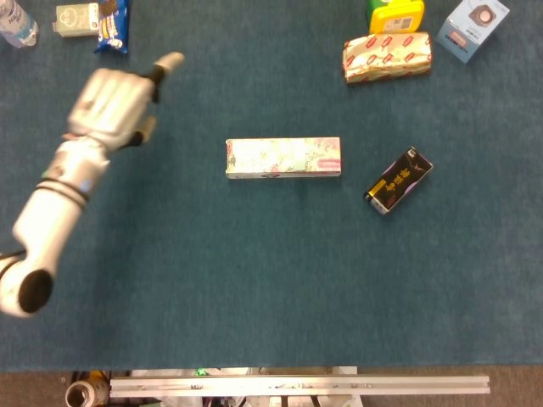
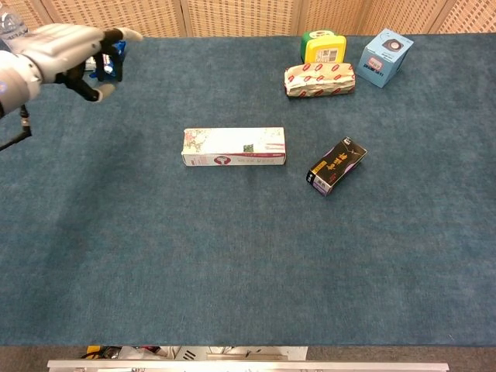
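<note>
The long floral box lies flat near the middle of the blue counter, its long side running left to right. The left robot hand hangs well apart from it, up and to the left, holding nothing, its fingers loosely apart and one stretched out. A small black box lies just right of the floral box. A blue snack packet lies near the hand.
</note>
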Action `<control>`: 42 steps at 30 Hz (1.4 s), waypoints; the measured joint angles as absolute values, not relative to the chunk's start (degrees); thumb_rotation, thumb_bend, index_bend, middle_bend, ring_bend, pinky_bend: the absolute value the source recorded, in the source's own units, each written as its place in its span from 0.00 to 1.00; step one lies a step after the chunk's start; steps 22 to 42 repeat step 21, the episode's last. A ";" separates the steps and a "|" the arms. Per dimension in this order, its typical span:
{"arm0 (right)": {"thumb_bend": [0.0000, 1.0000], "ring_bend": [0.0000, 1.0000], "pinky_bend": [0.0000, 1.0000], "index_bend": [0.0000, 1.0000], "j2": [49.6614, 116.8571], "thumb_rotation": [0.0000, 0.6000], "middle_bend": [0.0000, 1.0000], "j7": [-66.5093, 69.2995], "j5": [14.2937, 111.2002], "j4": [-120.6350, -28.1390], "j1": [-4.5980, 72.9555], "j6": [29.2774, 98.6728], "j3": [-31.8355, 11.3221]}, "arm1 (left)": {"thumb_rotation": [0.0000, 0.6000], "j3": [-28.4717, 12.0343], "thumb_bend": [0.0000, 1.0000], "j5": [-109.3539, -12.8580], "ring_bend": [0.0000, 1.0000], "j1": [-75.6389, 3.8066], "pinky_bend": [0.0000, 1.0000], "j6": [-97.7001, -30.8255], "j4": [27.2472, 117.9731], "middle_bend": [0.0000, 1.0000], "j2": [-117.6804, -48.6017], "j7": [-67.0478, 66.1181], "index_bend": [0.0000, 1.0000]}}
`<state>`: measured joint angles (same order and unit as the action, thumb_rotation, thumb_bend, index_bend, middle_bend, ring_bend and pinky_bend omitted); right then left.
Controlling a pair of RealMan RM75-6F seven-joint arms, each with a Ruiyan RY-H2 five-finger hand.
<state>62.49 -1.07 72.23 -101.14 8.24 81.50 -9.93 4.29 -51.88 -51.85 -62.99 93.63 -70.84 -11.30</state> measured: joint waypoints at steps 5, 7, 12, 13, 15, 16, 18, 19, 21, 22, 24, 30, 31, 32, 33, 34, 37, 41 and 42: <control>0.16 0.45 0.55 0.39 62.47 1.00 0.47 -2.81 72.66 -99.83 6.98 83.27 -9.27 | 1.00 4.93 0.38 -57.54 0.38 -42.81 0.47 -71.95 92.77 0.37 -69.72 -4.44 0.07; 0.16 0.44 0.54 0.39 62.54 1.00 0.46 -3.03 72.75 -99.52 6.49 83.63 -8.94 | 1.00 5.27 0.38 -60.12 0.37 -38.87 0.46 -75.71 91.88 0.37 -69.52 -1.73 0.09; 0.18 0.44 0.52 0.39 63.25 1.00 0.46 -3.17 73.42 -98.81 5.66 85.01 -8.63 | 1.00 6.24 0.38 -64.84 0.37 -30.19 0.45 -83.65 90.16 0.37 -69.36 2.30 0.10; 0.19 0.44 0.52 0.39 63.42 1.00 0.46 -3.13 73.69 -98.67 5.55 85.31 -8.59 | 1.00 6.40 0.38 -65.31 0.37 -28.80 0.45 -84.68 90.08 0.37 -69.28 2.75 0.11; 0.19 0.44 0.52 0.39 63.79 1.00 0.46 -3.06 74.34 -98.26 5.30 85.63 -8.41 | 1.00 6.65 0.38 -65.94 0.37 -25.67 0.45 -86.70 90.07 0.37 -69.03 3.64 0.14; 0.19 0.44 0.52 0.39 63.87 1.00 0.46 -3.01 74.53 -98.15 5.25 85.65 -8.34 | 1.00 6.70 0.38 -66.07 0.37 -24.38 0.45 -87.50 90.07 0.37 -68.93 3.96 0.15; 0.19 0.44 0.52 0.39 63.97 1.00 0.46 -2.78 75.02 -97.99 5.24 85.49 -8.15 | 1.00 6.78 0.38 -66.29 0.37 -21.51 0.45 -89.25 89.97 0.37 -68.77 4.48 0.16; 0.19 0.44 0.52 0.39 63.97 1.00 0.46 -2.74 75.12 -97.99 5.26 85.26 -8.06 | 1.00 6.81 0.38 -66.37 0.37 -20.33 0.44 -89.94 89.91 0.37 -68.71 4.60 0.16; 0.19 0.44 0.52 0.39 63.94 1.00 0.46 -2.80 75.26 -98.08 5.37 84.54 -7.80 | 1.00 6.83 0.37 -66.61 0.37 -17.73 0.44 -91.53 89.83 0.37 -68.60 4.77 0.16; 0.19 0.44 0.52 0.39 63.94 1.00 0.46 -2.80 75.26 -98.08 5.37 84.54 -7.80 | 1.00 6.83 0.37 -66.61 0.37 -17.73 0.44 -91.53 89.83 0.37 -68.60 4.77 0.16; 0.19 0.44 0.52 0.39 63.94 1.00 0.46 -2.80 75.26 -98.08 5.37 84.54 -7.80 | 1.00 6.83 0.37 -66.61 0.37 -17.73 0.44 -91.53 89.83 0.37 -68.60 4.77 0.16; 0.19 0.44 0.52 0.39 63.94 1.00 0.46 -2.80 75.26 -98.08 5.37 84.54 -7.80 | 1.00 6.83 0.37 -66.61 0.37 -17.73 0.44 -91.53 89.83 0.37 -68.60 4.77 0.16; 0.19 0.44 0.52 0.39 63.94 1.00 0.46 -2.80 75.26 -98.08 5.37 84.54 -7.80 | 1.00 6.83 0.37 -66.61 0.37 -17.73 0.44 -91.53 89.83 0.37 -68.60 4.77 0.16; 0.19 0.44 0.52 0.39 63.94 1.00 0.46 -2.80 75.26 -98.08 5.37 84.54 -7.80 | 1.00 6.83 0.37 -66.61 0.37 -17.73 0.44 -91.53 89.83 0.37 -68.60 4.77 0.16; 0.19 0.44 0.52 0.39 63.94 1.00 0.46 -2.80 75.26 -98.08 5.37 84.54 -7.80 | 1.00 6.83 0.37 -66.61 0.37 -17.73 0.44 -91.53 89.83 0.37 -68.60 4.77 0.16; 0.19 0.44 0.52 0.39 63.94 1.00 0.46 -2.80 75.26 -98.08 5.37 84.54 -7.80 | 1.00 6.83 0.37 -66.61 0.37 -17.73 0.44 -91.53 89.83 0.37 -68.60 4.77 0.16; 0.19 0.44 0.52 0.39 63.94 1.00 0.46 -2.80 75.26 -98.08 5.37 84.54 -7.80 | 1.00 6.83 0.37 -66.61 0.37 -17.73 0.44 -91.53 89.83 0.37 -68.60 4.77 0.16; 0.19 0.44 0.52 0.39 63.94 1.00 0.46 -2.80 75.26 -98.08 5.37 84.54 -7.80 | 1.00 6.83 0.37 -66.61 0.37 -17.73 0.44 -91.53 89.83 0.37 -68.60 4.77 0.16; 0.19 0.44 0.52 0.39 63.94 1.00 0.46 -2.80 75.26 -98.08 5.37 84.54 -7.80 | 1.00 6.83 0.37 -66.61 0.37 -17.73 0.44 -91.53 89.83 0.37 -68.60 4.77 0.16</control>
